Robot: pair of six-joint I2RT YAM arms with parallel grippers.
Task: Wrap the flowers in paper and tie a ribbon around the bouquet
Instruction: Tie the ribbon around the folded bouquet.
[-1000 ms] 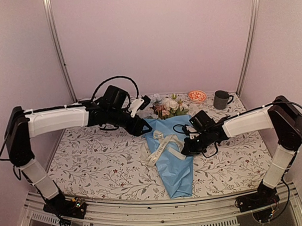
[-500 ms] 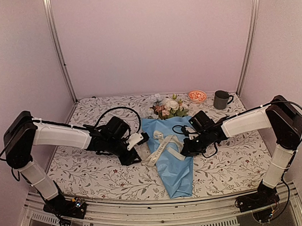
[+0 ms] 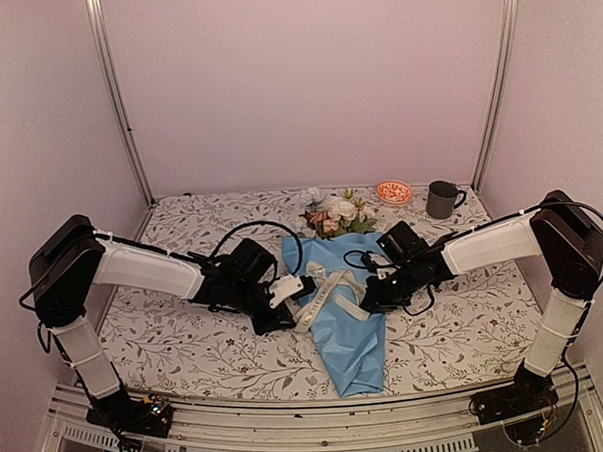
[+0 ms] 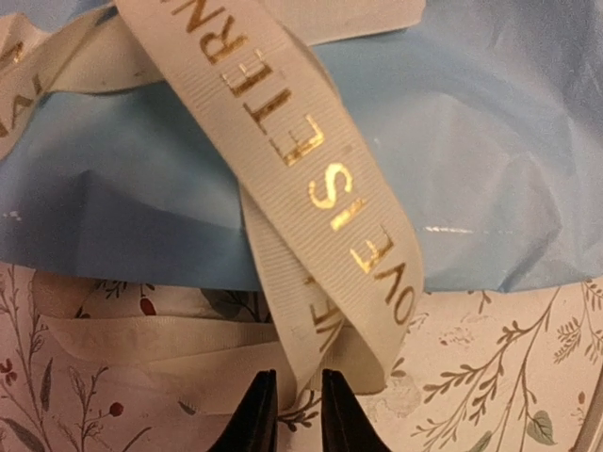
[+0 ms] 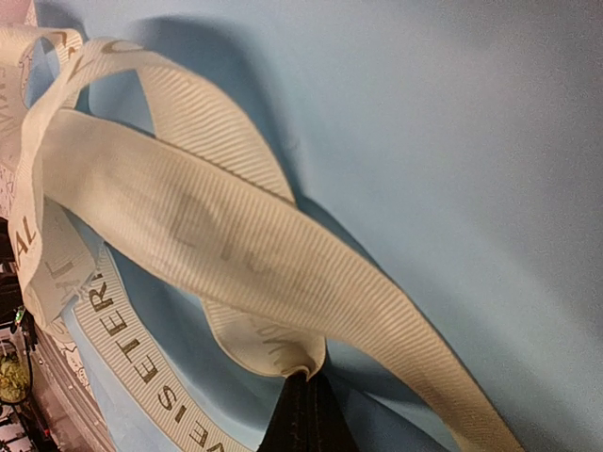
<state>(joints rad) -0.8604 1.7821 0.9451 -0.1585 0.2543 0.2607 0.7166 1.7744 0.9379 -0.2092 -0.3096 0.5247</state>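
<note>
Where ribbon crosses paper: right gripper clamped on it
left gripper: tips straddle ribbon fold, grip unclear

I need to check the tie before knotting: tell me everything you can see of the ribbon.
The ribbon is flat, ribbed cream fabric with gold capital lettering, lying in loose crossed loops over the blue paper, part trailing onto the tablecloth. The left claw is closing on one fold, the right claw pinches another.
</note>
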